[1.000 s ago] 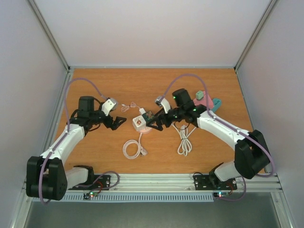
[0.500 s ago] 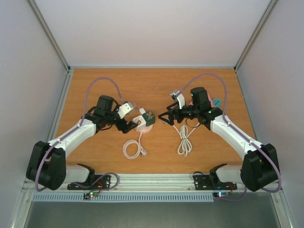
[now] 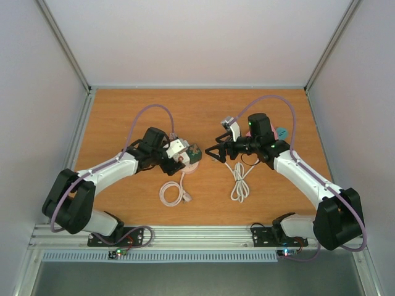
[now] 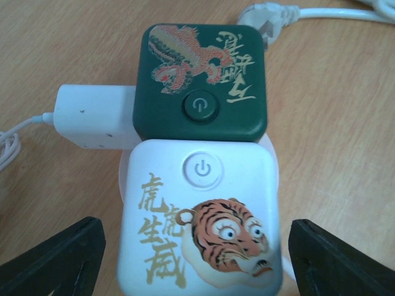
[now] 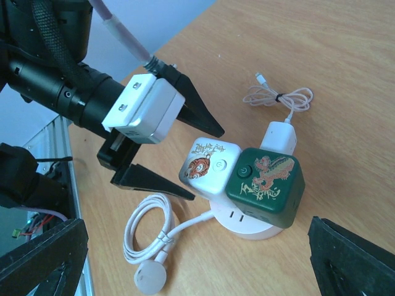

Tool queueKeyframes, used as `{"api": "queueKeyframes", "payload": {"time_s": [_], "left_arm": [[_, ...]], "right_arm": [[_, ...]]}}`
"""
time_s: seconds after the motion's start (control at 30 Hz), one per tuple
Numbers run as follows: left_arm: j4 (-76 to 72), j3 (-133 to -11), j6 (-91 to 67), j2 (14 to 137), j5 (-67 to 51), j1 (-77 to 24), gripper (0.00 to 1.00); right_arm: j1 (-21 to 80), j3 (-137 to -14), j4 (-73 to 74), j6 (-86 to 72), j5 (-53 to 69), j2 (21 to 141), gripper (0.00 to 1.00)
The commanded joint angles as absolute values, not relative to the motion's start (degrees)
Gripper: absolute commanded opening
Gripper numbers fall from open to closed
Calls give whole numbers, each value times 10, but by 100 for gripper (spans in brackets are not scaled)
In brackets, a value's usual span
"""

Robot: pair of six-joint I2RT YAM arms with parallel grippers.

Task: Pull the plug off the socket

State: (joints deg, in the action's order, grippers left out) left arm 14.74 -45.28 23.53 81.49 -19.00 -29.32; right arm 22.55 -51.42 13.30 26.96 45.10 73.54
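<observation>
A round white socket base (image 5: 253, 229) lies on the wooden table. Two cube plugs sit on it: a white one with a tiger (image 4: 200, 213) and a dark green one with a dragon (image 4: 200, 80). A white charger (image 4: 92, 117) sticks out of the green cube's side. My left gripper (image 4: 197, 265) is open, its jaws standing on either side of the tiger cube without touching it; it also shows in the right wrist view (image 5: 185, 151). My right gripper (image 3: 213, 152) is open and empty, a short way right of the green cube (image 3: 193, 152).
A coiled white cable (image 3: 171, 193) runs from the socket base toward the near edge. Another white cable bundle (image 3: 239, 182) lies under the right arm. A thin looped cable (image 5: 278, 97) lies beyond the charger. A teal object (image 3: 281, 132) sits at the back right.
My left gripper has moved right and now straddles the tiger cube. My right gripper drew back to the right from the cubes a second ago and has held still since.
</observation>
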Motion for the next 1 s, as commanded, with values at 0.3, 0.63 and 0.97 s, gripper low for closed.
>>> {"api": "queueKeyframes", "payload": {"time_s": [0.3, 0.63, 0.97], "left_arm": [[98, -467, 226, 845, -166, -298, 66], [131, -448, 277, 821, -231, -296, 43], [207, -422, 419, 779, -345, -292, 38]], "right_arm": [[224, -512, 124, 269, 459, 738, 99], [224, -512, 157, 332, 460, 746, 98], [226, -503, 228, 462, 497, 745, 98]]}}
